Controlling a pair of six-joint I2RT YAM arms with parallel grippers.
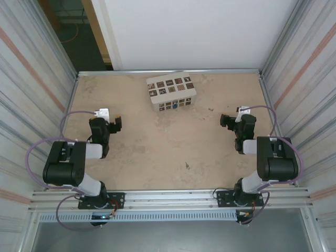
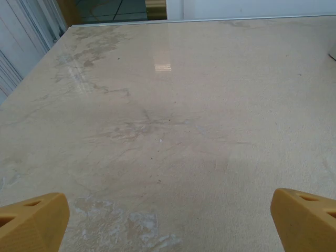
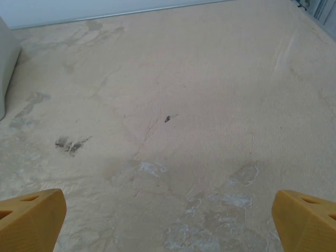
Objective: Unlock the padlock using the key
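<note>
Rail [image 1: 168,197]: metal, along the near edge of the table [image 1: 157,152]; both arm bases are bolted to it.
Key [image 1: 187,166]: a tiny dark sliver lying flat on the bare tabletop close to the near edge, between the two arms and nearer the right one. It is too small to be sure of, but it is probably this. Nothing touches it.
Left gripper [image 1: 116,123]: over the left part of the table, well apart from the sliver. In its wrist view [image 2: 168,223] the orange fingertips [image 2: 31,220] sit at the two bottom corners, so the jaws are spread wide with bare tabletop between them.
Right gripper [image 1: 227,121]: over the right part of the table, about as far out as the left one. In its wrist view [image 3: 168,223] the orange fingertips [image 3: 304,218] are just as wide apart and hold nothing.
Dark speck [image 3: 168,118]: on the tabletop ahead of the right gripper.
White box [image 1: 171,93]: has dark square tags and stands at the far middle of the table, well apart from both grippers. Its pale side shows at the left edge of the right wrist view [image 3: 5,68].
Back panel [image 1: 199,31]: white, beyond the table's far edge.
</note>
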